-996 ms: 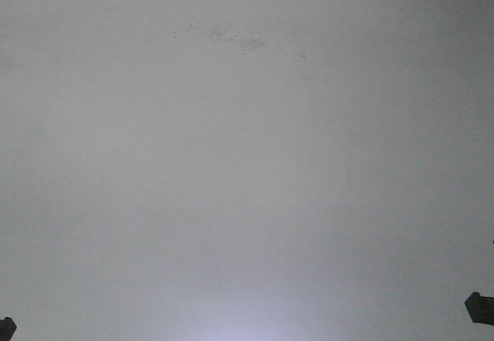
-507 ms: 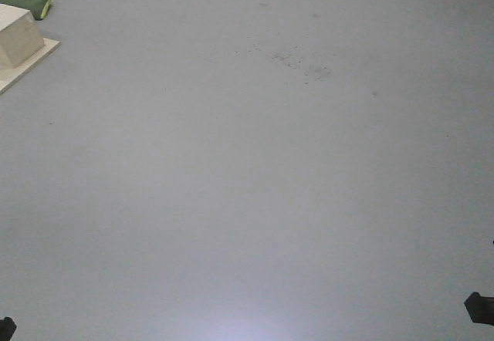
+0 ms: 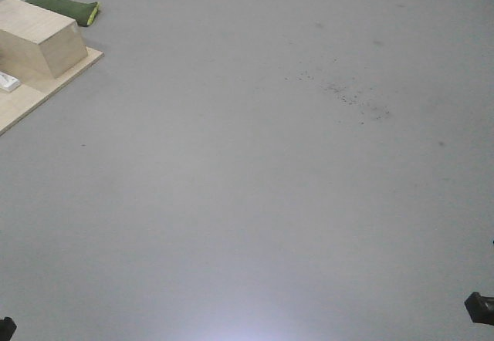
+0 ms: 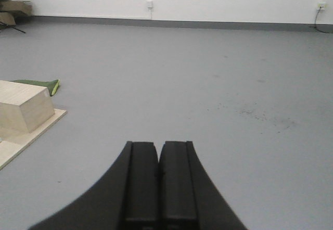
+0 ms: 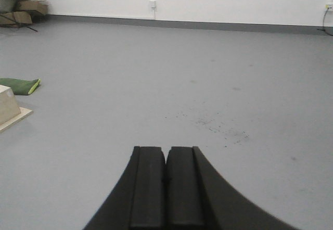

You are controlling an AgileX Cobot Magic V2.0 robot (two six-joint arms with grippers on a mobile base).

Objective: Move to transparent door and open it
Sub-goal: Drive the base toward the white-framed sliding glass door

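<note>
The transparent door is out of view in every frame. My left gripper (image 4: 158, 145) points forward low over the grey floor, its two black fingers pressed together with nothing between them. My right gripper (image 5: 166, 150) is shut the same way and holds nothing. In the front view only small dark bits of the arms show at the bottom corners.
A pale wooden block (image 3: 40, 37) on a flat wooden board (image 3: 65, 75) lies on the floor at the left, also the wooden block (image 4: 23, 107). A green object (image 3: 65, 8) lies behind it. A white wall with grey skirting (image 4: 171, 24) and a socket (image 4: 149, 4) stands far ahead. Dark specks (image 3: 347, 98) mark the floor.
The front view has swung left: the floor specks slid right and down, and the wooden block, board and green object have come into view at the upper left.
</note>
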